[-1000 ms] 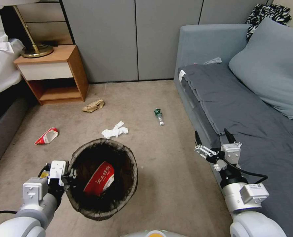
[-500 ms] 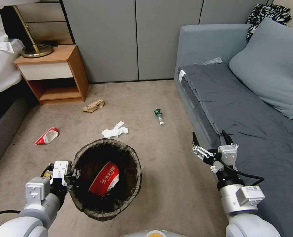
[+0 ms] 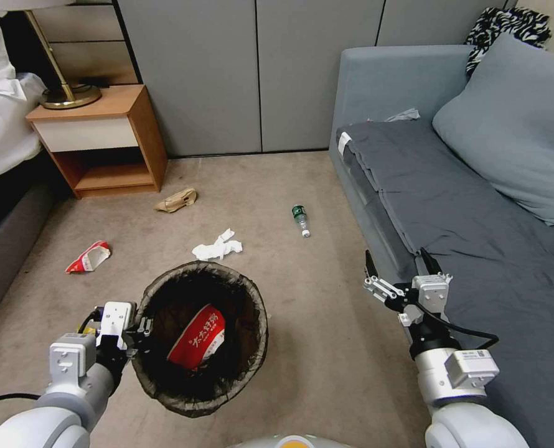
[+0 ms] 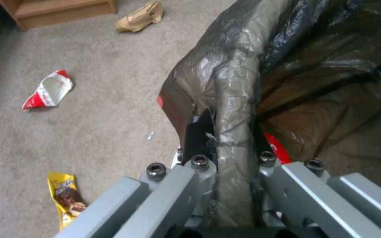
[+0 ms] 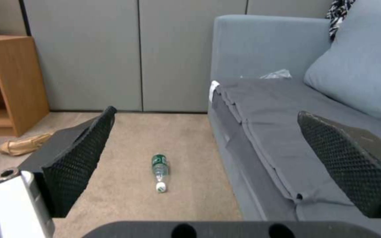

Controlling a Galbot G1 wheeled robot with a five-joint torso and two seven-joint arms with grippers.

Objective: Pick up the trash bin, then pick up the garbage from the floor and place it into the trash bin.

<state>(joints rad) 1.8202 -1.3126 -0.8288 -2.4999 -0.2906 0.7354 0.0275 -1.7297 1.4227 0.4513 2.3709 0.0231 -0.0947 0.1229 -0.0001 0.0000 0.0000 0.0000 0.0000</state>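
Observation:
My left gripper (image 3: 141, 328) is shut on the near-left rim of the trash bin (image 3: 259, 323), and the dark liner is pinched between its fingers (image 4: 198, 132). A red-and-white wrapper (image 3: 197, 336) lies inside the bin. The garbage on the carpet is a red-and-white wrapper (image 3: 89, 257), a white tissue wad (image 3: 216, 247), a tan paper bag (image 3: 177, 200), a green bottle (image 3: 300, 219) and a yellow snack packet (image 4: 66, 195). My right gripper (image 3: 395, 255) hovers open and empty beside the sofa front, with the bottle (image 5: 159, 167) ahead of it.
A grey sofa (image 3: 451, 205) with a cushion runs along the right. A wooden nightstand (image 3: 103, 137) with a brass lamp stands at the back left, next to a bed edge (image 3: 3, 249). Grey cabinet doors (image 3: 252, 74) close off the back. Open carpet lies between bin and sofa.
The bin and my left gripper have shifted slightly right. My right gripper has barely moved. The litter on the floor has not moved.

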